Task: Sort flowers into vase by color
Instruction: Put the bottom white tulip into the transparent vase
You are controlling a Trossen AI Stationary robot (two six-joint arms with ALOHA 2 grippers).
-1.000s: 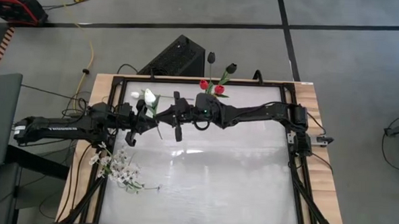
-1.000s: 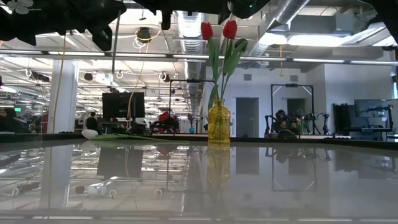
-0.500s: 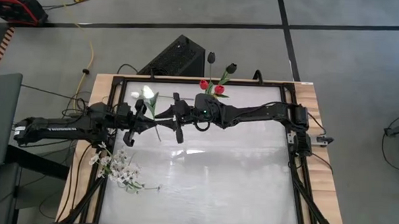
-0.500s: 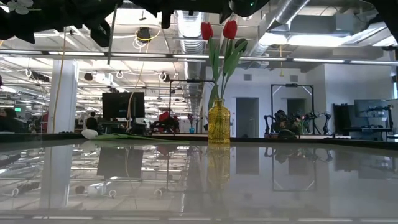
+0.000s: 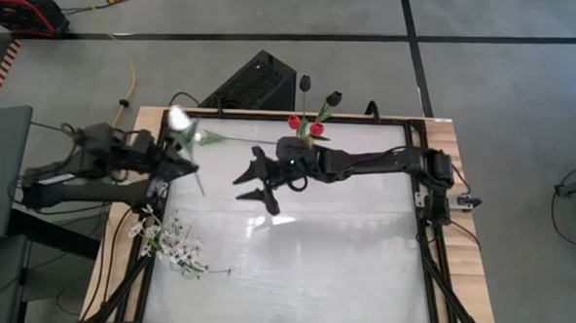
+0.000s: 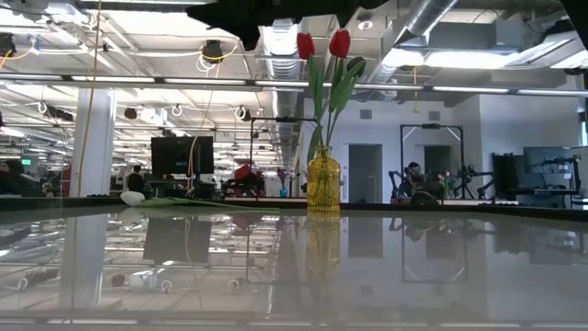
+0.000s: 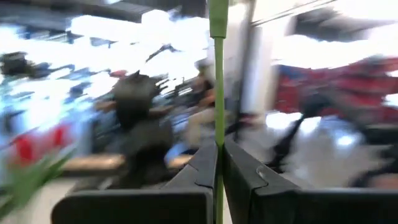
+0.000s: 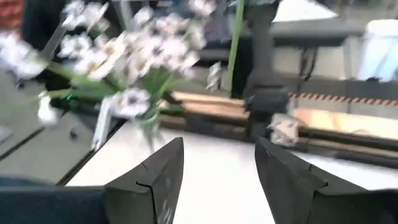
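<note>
My left gripper point(image 5: 174, 155) is over the table's left edge, shut on a white tulip whose bud point(image 5: 180, 121) points to the far side. My right gripper point(image 5: 260, 180) hangs open above the table's middle with nothing between its fingers. The yellow vase point(image 6: 323, 182) stands at the far edge with two red tulips point(image 6: 322, 44) upright in it. A second white tulip point(image 6: 133, 197) lies on the table at the far left. The spray of tiny white blossoms point(image 5: 173, 239) stands near the left edge. Two black buds point(image 5: 320, 91) show past the far edge. My left gripper pinches the white tulip's green stem point(image 7: 217, 134) between its two fingers, which lie across the stem. The stem runs on past the fingertips toward the bud, and its lower end point(image 5: 200, 184) sticks out on the near side. The flower is lifted clear of the table.
The glossy white tabletop sits in a black frame point(image 5: 428, 246). A dark box point(image 5: 253, 80) lies on the floor beyond the far edge. The near right part of the table point(image 5: 342, 261) holds no objects.
My right gripper has opened and let go of the white tulip's stem, staying over the middle of the table. My left gripper, shut on the stem, has swung quickly toward the table's left edge, carrying the tulip away from my right gripper.
</note>
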